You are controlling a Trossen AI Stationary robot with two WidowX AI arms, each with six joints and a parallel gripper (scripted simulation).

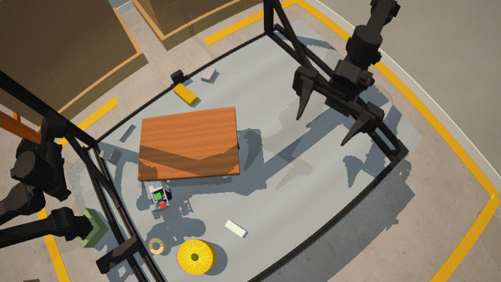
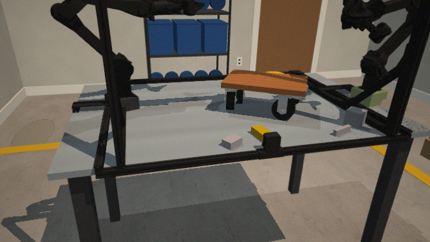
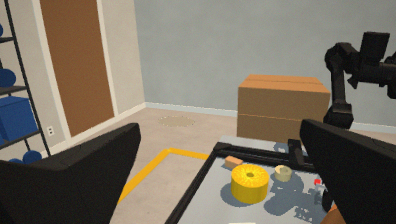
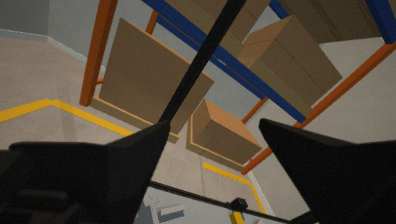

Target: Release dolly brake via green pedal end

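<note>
The dolly [image 1: 189, 144] has an orange wooden deck and stands on the grey table; it also shows in the side view [image 2: 265, 82]. Its brake caster [image 1: 164, 195] sticks out at the near left corner. The pedal's green end [image 1: 158, 195] lies next to the deck and the red end [image 1: 163, 205] lies further out. My left gripper [image 1: 324, 125] is open and empty, high over the table's far right side, well away from the dolly. My right gripper [image 4: 213, 123] is open and empty, raised and facing the warehouse shelves. The right arm [image 1: 37, 176] stands at the left edge.
A yellow disc [image 1: 196, 256], a tape roll [image 1: 157, 246] and a white block [image 1: 235, 228] lie in front of the caster. A yellow brick [image 1: 184, 94] and a pink block [image 1: 208, 74] lie behind the dolly. A green block [image 1: 91, 226] sits outside the black frame.
</note>
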